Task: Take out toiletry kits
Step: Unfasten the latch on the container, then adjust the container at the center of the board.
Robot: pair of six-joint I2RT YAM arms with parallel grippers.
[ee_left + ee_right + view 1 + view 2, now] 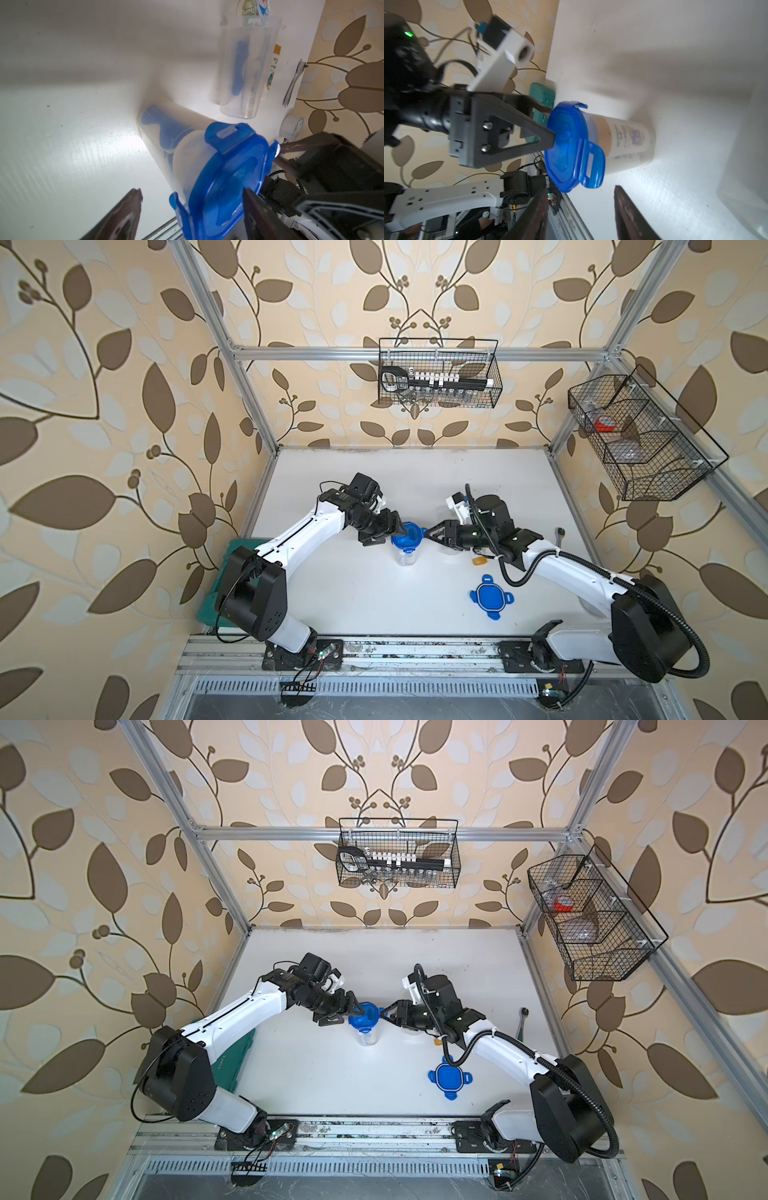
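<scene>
A clear jar [404,552] with a blue lid [406,534] stands mid-table. Through its wall I see kit pieces: a labelled white bottle [629,137] and a blue toothbrush [162,128]. My left gripper [395,533] is open, with its fingertips [553,135] against the lid's top. My right gripper [579,207] is open and empty on the jar's other side, next to a flipped-up lid tab [593,164]. A second, lidless jar [247,68] holds another blue toothbrush [239,68]. An orange-capped white bottle [273,68] lies on the table beside it.
A loose blue lid [491,597] lies on the table near the right arm. A metal tool [559,537] and a tape roll [291,126] sit by the right edge. A green case [544,99] is at the left edge. Wire baskets [438,373] hang on the walls.
</scene>
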